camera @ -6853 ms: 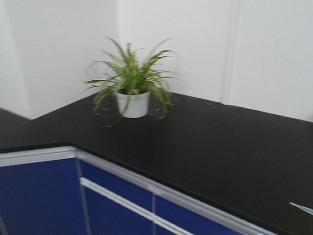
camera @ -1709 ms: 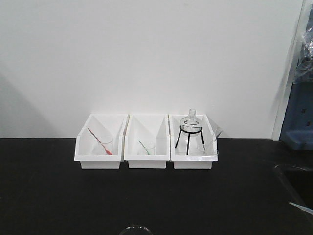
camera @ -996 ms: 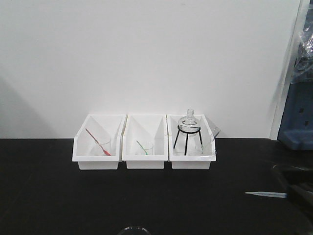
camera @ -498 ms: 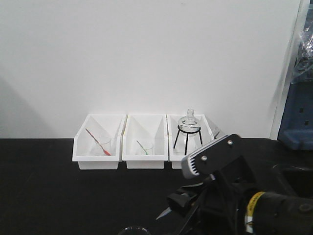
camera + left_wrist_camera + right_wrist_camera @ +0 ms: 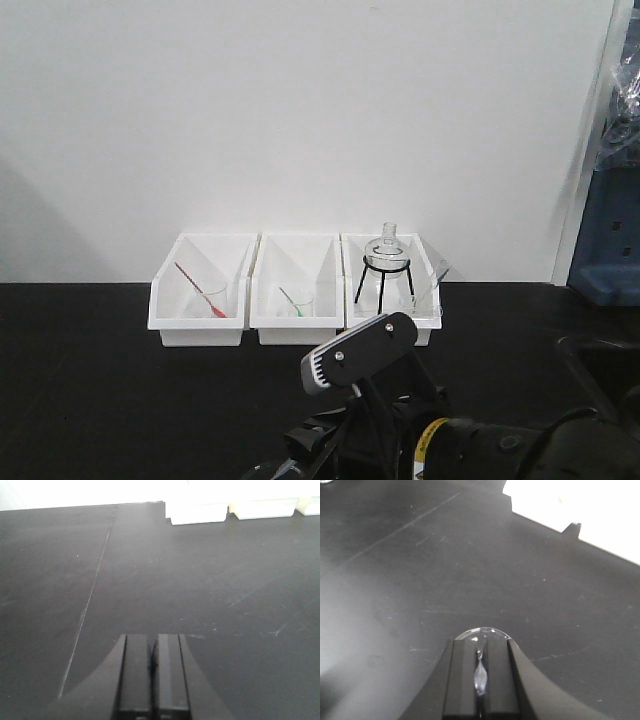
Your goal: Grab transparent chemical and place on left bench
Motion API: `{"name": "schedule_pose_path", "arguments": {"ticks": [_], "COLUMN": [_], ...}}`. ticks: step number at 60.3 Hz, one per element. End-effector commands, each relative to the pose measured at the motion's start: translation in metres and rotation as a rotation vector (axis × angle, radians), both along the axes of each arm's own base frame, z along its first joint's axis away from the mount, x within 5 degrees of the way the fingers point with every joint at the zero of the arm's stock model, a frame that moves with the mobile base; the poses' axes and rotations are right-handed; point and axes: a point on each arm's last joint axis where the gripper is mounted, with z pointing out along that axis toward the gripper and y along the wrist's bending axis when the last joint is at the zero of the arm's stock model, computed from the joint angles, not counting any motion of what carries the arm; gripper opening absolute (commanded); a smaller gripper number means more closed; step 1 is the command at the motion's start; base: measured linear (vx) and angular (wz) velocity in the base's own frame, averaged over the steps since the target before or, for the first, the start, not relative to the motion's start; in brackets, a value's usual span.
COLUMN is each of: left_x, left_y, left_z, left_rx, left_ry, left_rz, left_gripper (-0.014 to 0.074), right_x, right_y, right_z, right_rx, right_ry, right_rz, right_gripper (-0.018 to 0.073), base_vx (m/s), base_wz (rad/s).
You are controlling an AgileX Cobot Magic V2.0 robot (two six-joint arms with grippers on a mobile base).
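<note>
Leftward across the front view, the right arm [image 5: 400, 420] now sits low before the white bins [image 5: 294, 290]. Right gripper [image 5: 480, 675] pinches the transparent chemical [image 5: 481, 636] over the left bench [image 5: 420, 570]. Left gripper [image 5: 152, 672] is closed, empty.

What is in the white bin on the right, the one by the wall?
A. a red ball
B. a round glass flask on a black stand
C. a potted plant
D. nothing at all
B: in the front view the right bin holds a round flask sitting on a black tripod.
</note>
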Motion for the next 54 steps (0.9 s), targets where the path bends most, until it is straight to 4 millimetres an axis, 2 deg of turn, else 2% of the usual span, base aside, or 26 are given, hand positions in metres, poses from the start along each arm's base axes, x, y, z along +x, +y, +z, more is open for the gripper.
{"name": "schedule_pose_path", "arguments": {"ticks": [1, 17, 23, 31, 45, 54], "left_x": [-0.001, -0.001, -0.001, -0.001, -0.001, -0.001], "left_y": [0.0, 0.0, 0.0, 0.0, 0.0, 0.0], "left_z": [0.003, 0.003, 0.003, 0.003, 0.003, 0.003], "left_rx": [-0.014, -0.014, -0.014, -0.014, -0.014, -0.014], "left_ry": [-0.081, -0.081, -0.081, -0.081, -0.081, -0.081], "left_rz": [-0.001, -0.001, -0.001, -0.001, -0.001, -0.001], "left_gripper": [-0.0003, -0.0003, -0.0003, -0.0003, -0.0003, -0.0003], "right_x": [0.006, 0.017, 0.02, 0.022, 0.023, 0.022], "right_y": [0.006, 0.016, 0.019, 0.022, 0.022, 0.022], "right_z": [0.018, -0.005, -0.013, -0.021, -0.022, -0.02], "right_rx": [0.085, 0.073, 0.059, 0.045, 0.044, 0.051], "right_ry": [-0.098, -0.054, -0.039, -0.025, -0.021, -0.025], "right_rz": [0.007, -0.003, -0.003, -0.003, -0.004, -0.006], "right_gripper": [-0.0001, 0.0003, 0.0032, 0.0123, 0.0382, 0.0477], "base_vx": [0.0, 0.0, 0.0, 0.0, 0.0, 0.0], "base_wz": [0.0, 0.0, 0.0, 0.0, 0.0, 0.0]}}
